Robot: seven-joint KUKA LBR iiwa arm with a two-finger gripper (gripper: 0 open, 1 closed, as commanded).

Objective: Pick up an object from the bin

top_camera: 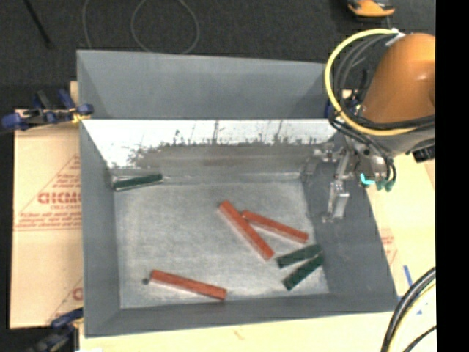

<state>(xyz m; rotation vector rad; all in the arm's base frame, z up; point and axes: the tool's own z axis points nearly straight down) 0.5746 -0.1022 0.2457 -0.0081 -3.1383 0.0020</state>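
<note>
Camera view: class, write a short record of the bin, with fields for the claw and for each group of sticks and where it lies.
bin: grey metal
claw: by the right wall, towards the back
centre: long red stick and shorter red stick, meeting in a V
front left: lone red stick
front right: two dark green sticks, side by side
back left: single green stick along the wall
nearest the claw: the shorter red stick and the green pair
</note>
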